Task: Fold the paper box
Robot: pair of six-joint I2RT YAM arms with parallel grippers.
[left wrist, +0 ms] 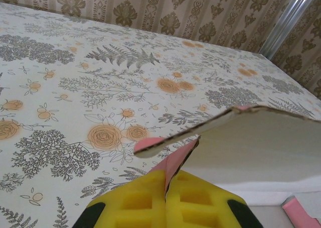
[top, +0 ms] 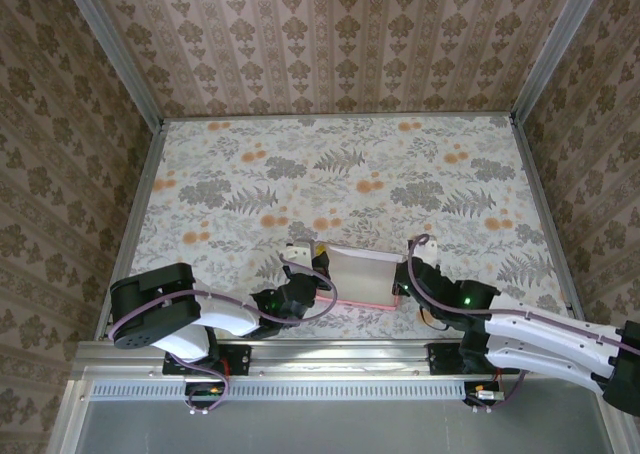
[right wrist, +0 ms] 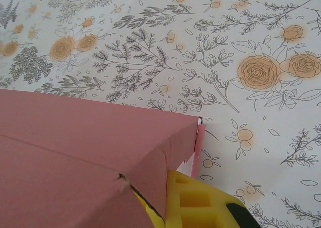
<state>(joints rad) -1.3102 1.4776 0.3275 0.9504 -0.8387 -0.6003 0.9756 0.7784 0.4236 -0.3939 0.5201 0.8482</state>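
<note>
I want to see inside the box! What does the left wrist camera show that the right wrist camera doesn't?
Left wrist view: the paper box turns its whitish inside face and raw cardboard edge to the camera. The left gripper pinches a pink flap, and behind are the wallpapered wall and a metal post.
Right wrist view: the box's pink outside, with a crease and a corner, and the right gripper shut on its side wall.
Both: the flowery table and yellow finger pads.
</note>
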